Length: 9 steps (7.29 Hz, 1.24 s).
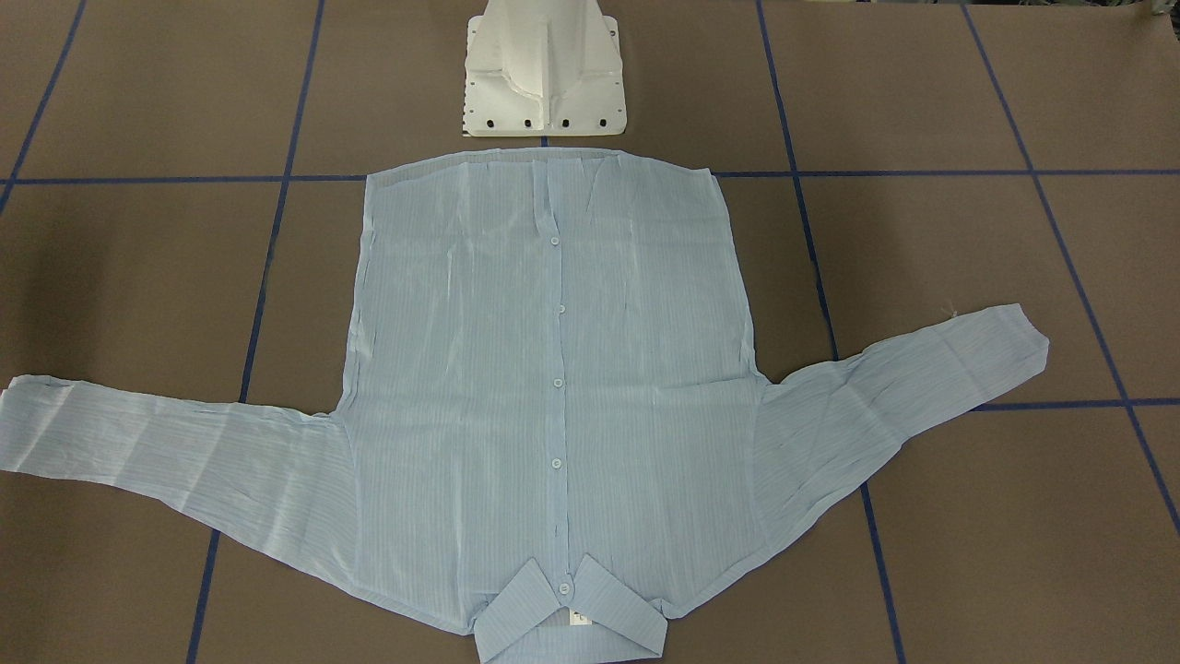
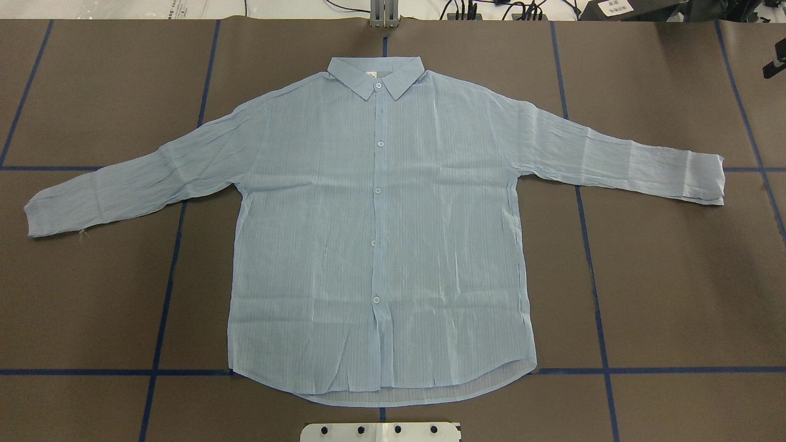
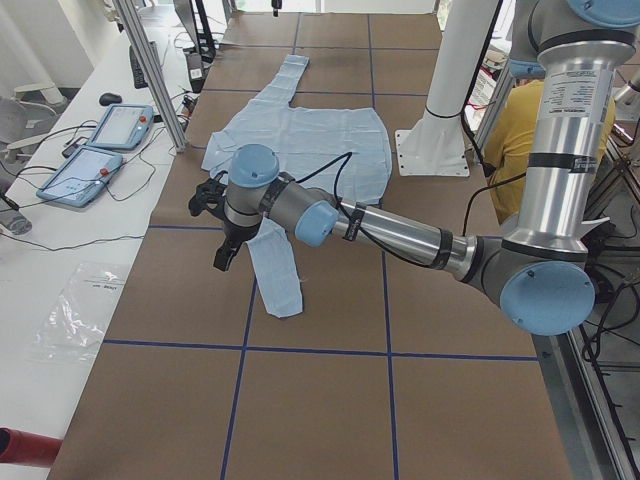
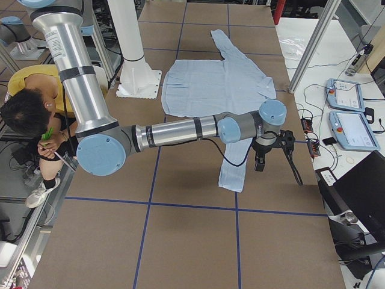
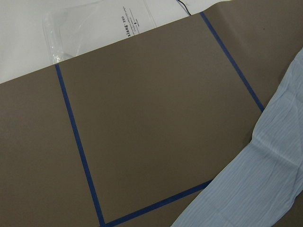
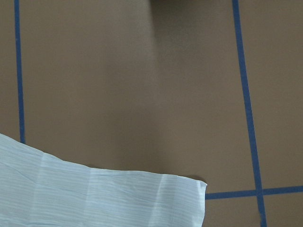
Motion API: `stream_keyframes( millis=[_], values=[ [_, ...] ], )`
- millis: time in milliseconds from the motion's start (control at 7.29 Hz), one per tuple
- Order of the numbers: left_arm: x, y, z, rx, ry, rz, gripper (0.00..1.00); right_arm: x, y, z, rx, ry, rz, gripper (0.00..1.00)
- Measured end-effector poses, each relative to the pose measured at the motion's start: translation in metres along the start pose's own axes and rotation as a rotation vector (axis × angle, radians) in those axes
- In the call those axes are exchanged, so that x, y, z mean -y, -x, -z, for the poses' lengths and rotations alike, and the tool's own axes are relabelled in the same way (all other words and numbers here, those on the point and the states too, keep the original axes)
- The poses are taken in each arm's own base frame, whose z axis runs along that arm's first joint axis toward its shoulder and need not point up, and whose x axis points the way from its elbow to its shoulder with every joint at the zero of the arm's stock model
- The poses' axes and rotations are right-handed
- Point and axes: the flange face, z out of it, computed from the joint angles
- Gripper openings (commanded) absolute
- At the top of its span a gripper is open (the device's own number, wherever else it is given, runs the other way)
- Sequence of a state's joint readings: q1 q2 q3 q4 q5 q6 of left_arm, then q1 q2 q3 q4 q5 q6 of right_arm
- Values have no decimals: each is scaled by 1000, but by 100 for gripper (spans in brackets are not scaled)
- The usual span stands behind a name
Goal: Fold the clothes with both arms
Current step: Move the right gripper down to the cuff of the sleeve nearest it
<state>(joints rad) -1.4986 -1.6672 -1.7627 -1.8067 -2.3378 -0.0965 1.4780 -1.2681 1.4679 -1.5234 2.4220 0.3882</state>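
Observation:
The clothes are one light-blue striped button-up shirt (image 2: 377, 233), lying flat and face up on the brown table with both sleeves spread out and the collar (image 1: 572, 618) at the far side from the robot base. In the exterior left view my left gripper (image 3: 222, 255) hovers beside the near sleeve (image 3: 275, 265). In the exterior right view my right gripper (image 4: 277, 165) hovers just past the other sleeve (image 4: 234, 165). Both grippers show only in these side views, and both are open. The wrist views show sleeve fabric (image 5: 265, 175) and a cuff (image 6: 94, 194), no fingers.
The white pedestal base (image 1: 544, 74) stands at the shirt's hem. Blue tape lines (image 2: 172, 245) grid the table. Teach pendants (image 3: 100, 145) and a clear plastic bag (image 5: 94, 23) lie on the white side bench. A person in yellow (image 4: 30, 114) crouches behind the robot.

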Motion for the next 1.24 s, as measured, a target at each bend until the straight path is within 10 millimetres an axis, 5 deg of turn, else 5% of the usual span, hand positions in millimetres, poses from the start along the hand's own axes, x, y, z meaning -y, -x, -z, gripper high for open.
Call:
stream_keyframes(
  millis=[275, 549, 961, 1235],
  values=[
    [-9, 1, 2, 5, 14, 16, 100, -10, -21, 3, 6, 12, -41, 100],
    [-40, 7, -3, -10, 41, 39, 100, -28, -45, -10, 5, 25, -60, 100],
    [-56, 1, 2, -27, 43, 47, 100, -65, -48, -82, 31, 47, 77, 100],
    [-56, -3, 6, -29, 33, 43, 100, -52, -39, -134, -20, 78, 109, 92]
  ],
)
